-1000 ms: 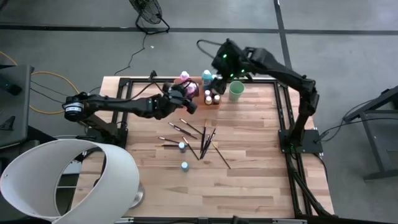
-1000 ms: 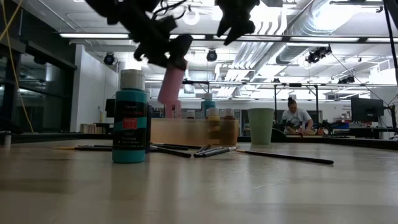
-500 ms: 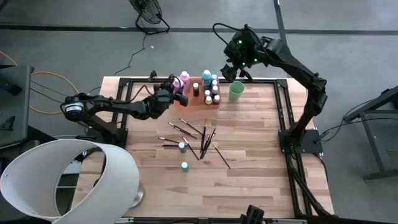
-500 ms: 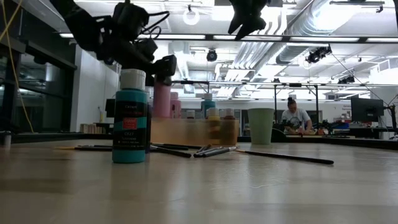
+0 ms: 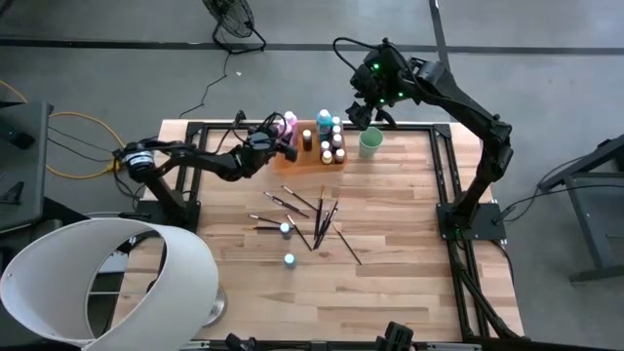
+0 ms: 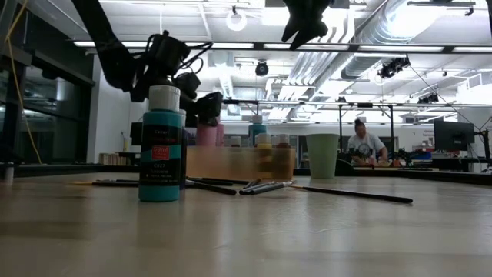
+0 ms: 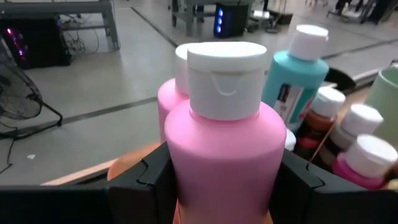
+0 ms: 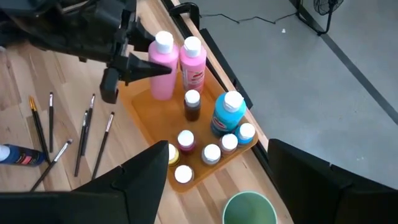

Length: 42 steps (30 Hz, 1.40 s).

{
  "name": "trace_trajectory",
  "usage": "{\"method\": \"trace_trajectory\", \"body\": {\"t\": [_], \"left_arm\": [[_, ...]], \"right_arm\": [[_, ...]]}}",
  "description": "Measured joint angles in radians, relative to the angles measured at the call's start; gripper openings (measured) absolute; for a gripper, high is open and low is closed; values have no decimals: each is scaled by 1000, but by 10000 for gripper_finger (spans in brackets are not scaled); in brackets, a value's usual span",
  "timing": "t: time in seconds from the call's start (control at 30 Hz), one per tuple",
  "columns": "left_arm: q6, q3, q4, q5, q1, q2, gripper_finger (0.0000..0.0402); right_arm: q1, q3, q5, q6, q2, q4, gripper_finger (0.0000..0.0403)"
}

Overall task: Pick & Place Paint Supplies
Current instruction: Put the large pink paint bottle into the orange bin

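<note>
Already several bottles stand in the tray (image 5: 310, 146); left fingers (image 7: 155, 180) grip a pink bottle (image 7: 225, 149), right fingers (image 8: 149, 171) gape; brushes (image 5: 317, 219) remain.

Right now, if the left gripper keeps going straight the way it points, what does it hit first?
The left gripper, jaws shut on a pink bottle, would press it into the second pink bottle just behind it in the tray. The gap between them is hard to judge.

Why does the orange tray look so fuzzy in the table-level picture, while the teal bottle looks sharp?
Low view: the near teal bottle is in focus, the orange tray far behind it blurs, and bright ceiling lights darken the arms. Right wrist view: the tray shows crisply.
</note>
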Motion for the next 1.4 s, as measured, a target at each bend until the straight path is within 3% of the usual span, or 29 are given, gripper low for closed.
{"method": "trace_trajectory", "body": {"t": [0.6, 0.93, 1.07, 1.4], "left_arm": [[8, 2, 31, -16, 4, 65, 186], [11, 2, 23, -11, 3, 64, 286], [9, 2, 16, -9, 1, 28, 305], [34, 9, -127, 35, -55, -129, 308]], "right_arm": [[0, -1, -3, 4, 0, -15, 267], [1, -1, -11, 20, 0, -24, 267], [1, -1, -11, 36, 0, -44, 267], [3, -1, -9, 50, -4, -146, 267]]}}
